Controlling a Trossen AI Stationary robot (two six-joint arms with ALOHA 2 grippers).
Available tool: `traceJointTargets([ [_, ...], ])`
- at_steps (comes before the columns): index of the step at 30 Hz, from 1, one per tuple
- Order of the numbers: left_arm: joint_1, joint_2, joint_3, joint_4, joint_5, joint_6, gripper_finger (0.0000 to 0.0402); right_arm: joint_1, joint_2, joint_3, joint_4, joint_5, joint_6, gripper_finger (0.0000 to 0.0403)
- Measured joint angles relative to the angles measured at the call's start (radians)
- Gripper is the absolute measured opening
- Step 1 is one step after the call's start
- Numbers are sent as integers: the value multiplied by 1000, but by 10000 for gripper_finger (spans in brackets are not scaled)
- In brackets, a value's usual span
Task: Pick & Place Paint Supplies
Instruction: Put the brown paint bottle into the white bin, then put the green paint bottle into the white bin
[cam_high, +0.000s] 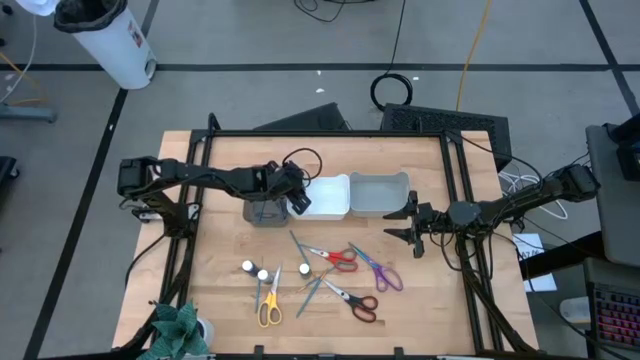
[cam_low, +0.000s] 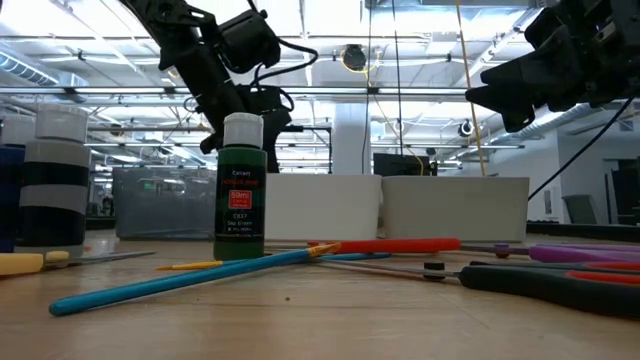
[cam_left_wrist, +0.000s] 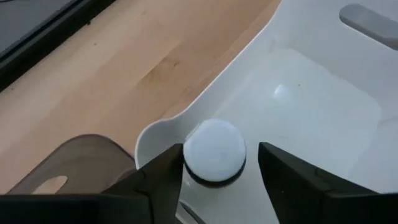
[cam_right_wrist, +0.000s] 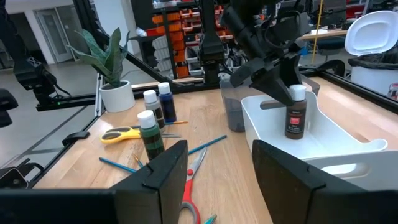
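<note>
A dark paint bottle with a white cap (cam_right_wrist: 295, 116) stands upright in the white bin (cam_high: 328, 199). My left gripper (cam_left_wrist: 217, 165) is open above it, one finger on each side of the cap (cam_left_wrist: 214, 151). Three more white-capped bottles (cam_high: 262, 271) stand on the table; one of them is green (cam_low: 240, 190). Around them lie red scissors (cam_high: 340, 257), purple scissors (cam_high: 381, 272), yellow scissors (cam_high: 268, 308), black scissors (cam_high: 356, 302) and thin teal brushes (cam_high: 301, 250). My right gripper (cam_high: 411, 226) hangs open over the table's right part, touching nothing. My left gripper comes down from above over the bottle's cap (cam_left_wrist: 194, 155). One finger (cam_left_wrist: 166, 169) lies at the cap's side, but I cannot tell whether it touches. The other finger (cam_left_wrist: 280, 168) stands clearly apart from the cap.
A dark translucent bin (cam_high: 264, 211) sits left of the white bin and a grey bin (cam_high: 379, 193) sits to its right, all along the table's far half. A potted plant (cam_high: 181, 330) stands at the near left corner. A black frame (cam_high: 330, 133) borders the tabletop.
</note>
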Motion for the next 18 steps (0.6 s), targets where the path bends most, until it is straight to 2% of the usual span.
traceJointTargets([
  [5, 0, -25, 0, -7, 3, 0, 232, 0, 0, 0, 0, 0, 0, 171],
  [18, -19, -181, 0, -9, 21, -32, 234, 0, 0, 0, -5, 0, 0, 171],
])
